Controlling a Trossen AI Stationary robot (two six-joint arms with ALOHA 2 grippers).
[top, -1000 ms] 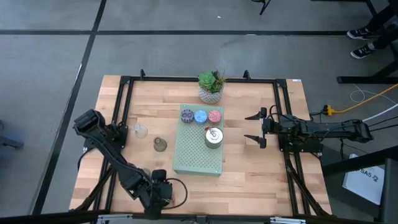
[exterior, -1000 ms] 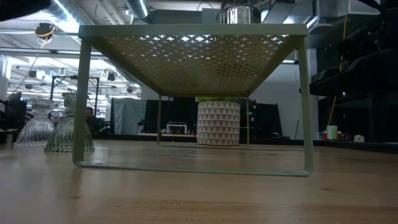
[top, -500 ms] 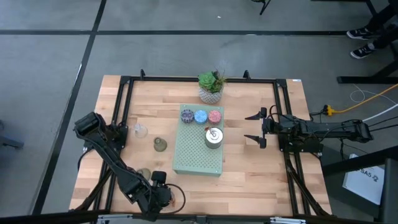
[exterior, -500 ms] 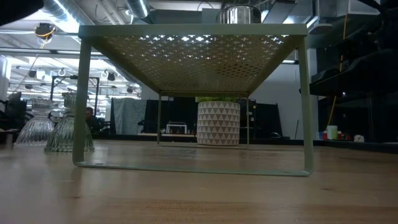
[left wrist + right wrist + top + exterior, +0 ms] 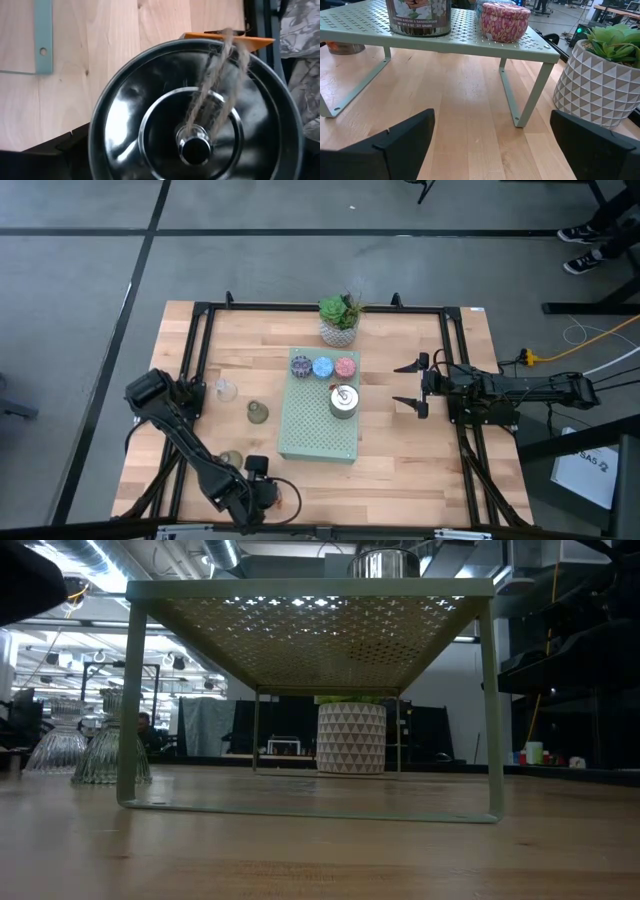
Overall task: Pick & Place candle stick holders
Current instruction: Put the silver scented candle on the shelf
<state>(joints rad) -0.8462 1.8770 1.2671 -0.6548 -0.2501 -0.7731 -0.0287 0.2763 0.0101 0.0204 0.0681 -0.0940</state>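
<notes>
wood table (image 5: 400, 450) with a pale green perforated shelf riser (image 5: 318, 430) in the middle. on the riser's far edge sit three small candle holders in a row: purple holder (image 5: 301, 364), blue holder (image 5: 323, 366), pink holder (image 5: 345, 366); just in front of them, also on the riser, a bigger shiny silver tin candle (image 5: 343, 401). off the riser on its left side, on the bare table, a clear glass holder (image 5: 226, 390) and near it an olive-green holder (image 5: 258, 413); another olive-green holder (image 5: 232, 459) lies closer to the front edge near the left arm. green succulent in a white patterned pot (image 5: 339, 319) stands behind the riser at the far edge of the table. left gripper (image 5: 262, 495) is low at the front-left of the table; its wrist view is filled by a second shiny silver tin (image 5: 195, 107) with twine on its lid, sitting right between the fingers, which are spread wide; cannot tell if they actually press on it. right gripper (image 5: 408, 386) hovers to the right of the riser, apart from it, fingers (image 5: 395, 145) open wide and holding nothing, facing the riser and the pot.
</notes>
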